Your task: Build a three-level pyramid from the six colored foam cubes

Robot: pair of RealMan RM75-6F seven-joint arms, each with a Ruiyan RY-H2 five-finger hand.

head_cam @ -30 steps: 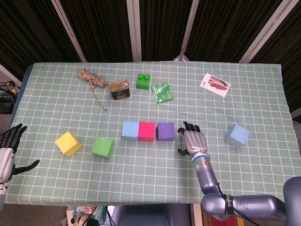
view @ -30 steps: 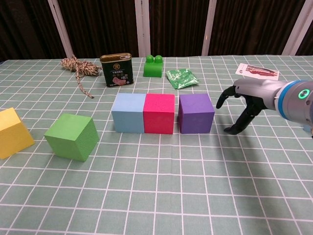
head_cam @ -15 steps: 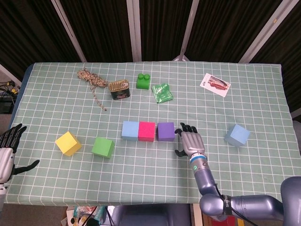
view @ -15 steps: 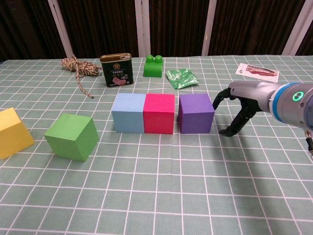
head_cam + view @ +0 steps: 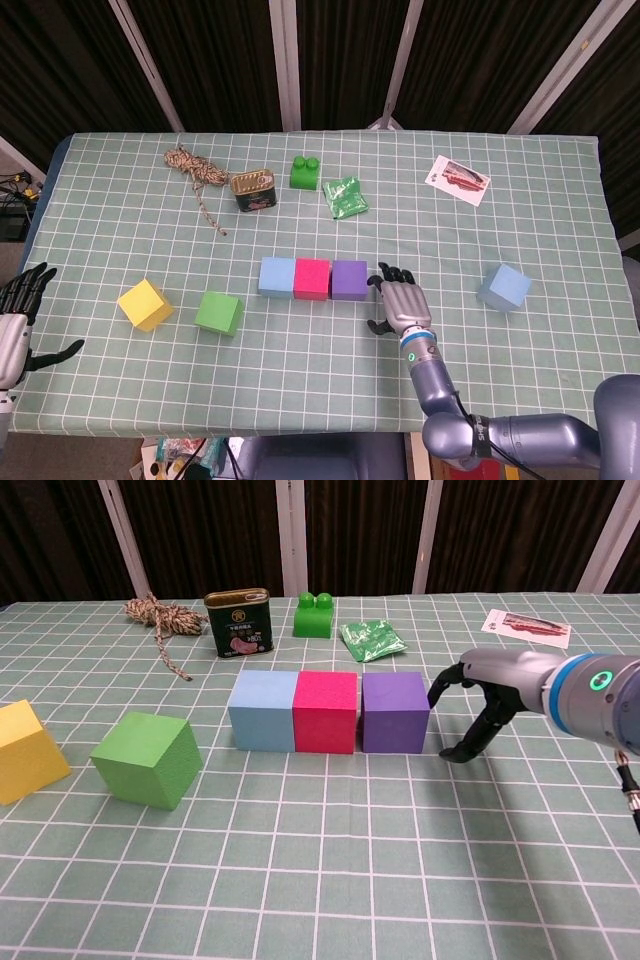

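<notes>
From my station, my left hand (image 5: 20, 320) sits at the desk's (image 5: 560, 240) left edge, fingers spread, holding nothing. Next come the yellow cube (image 5: 145, 304) and the green cube (image 5: 219, 313), apart from each other. The light-blue cube (image 5: 263, 711), pink cube (image 5: 325, 712) and purple cube (image 5: 395, 712) stand in a row, with a small gap between the pink and purple ones. My right hand (image 5: 478, 698) is just beside the purple cube's right face, fingers parted and curved down, gripping nothing; I cannot tell whether a fingertip touches. The second blue cube (image 5: 504, 288) lies well to the right.
</notes>
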